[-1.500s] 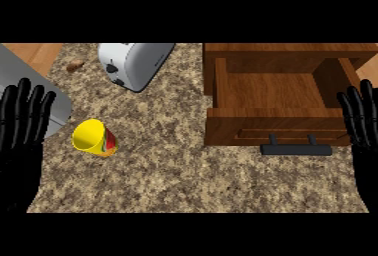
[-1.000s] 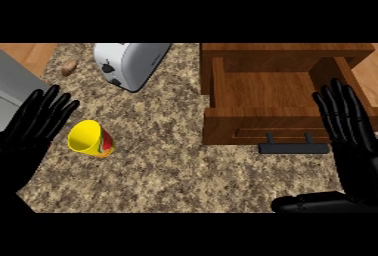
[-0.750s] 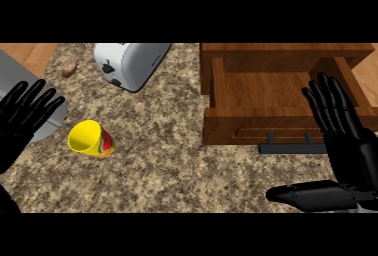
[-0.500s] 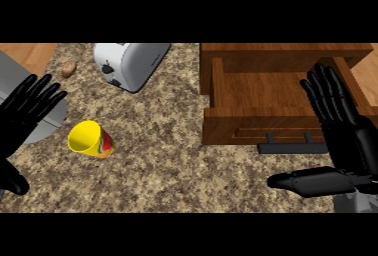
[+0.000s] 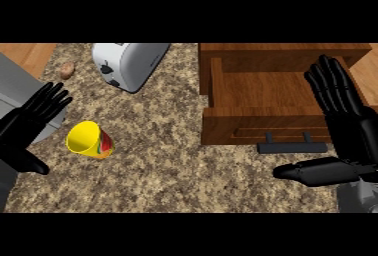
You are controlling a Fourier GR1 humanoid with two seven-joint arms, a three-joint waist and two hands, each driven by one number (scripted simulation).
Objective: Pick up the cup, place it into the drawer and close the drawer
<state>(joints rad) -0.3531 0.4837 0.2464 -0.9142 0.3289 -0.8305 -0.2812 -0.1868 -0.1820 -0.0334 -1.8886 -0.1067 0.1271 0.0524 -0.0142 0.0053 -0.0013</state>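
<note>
A yellow cup (image 5: 88, 141) with red and green markings stands upright on the speckled counter at the left, its mouth facing up. My left hand (image 5: 26, 125) is open just left of the cup, fingers straight, not touching it. A wooden drawer (image 5: 273, 97) stands pulled open at the upper right, with a black handle (image 5: 291, 147) on its front. My right hand (image 5: 343, 110) is open over the drawer's right side, fingers pointing up, thumb (image 5: 317, 172) stretched left below the handle.
A white toaster (image 5: 125, 62) stands at the back, between cup and drawer. A small brown item (image 5: 67, 70) lies left of the toaster. A grey appliance edge (image 5: 18, 85) runs along the far left. Wooden floor shows at the top left corner.
Both hands have moved inward from the view's edges. The left hand has drawn closer to the cup; the right hand has come over the drawer's right side, its thumb now in view.
</note>
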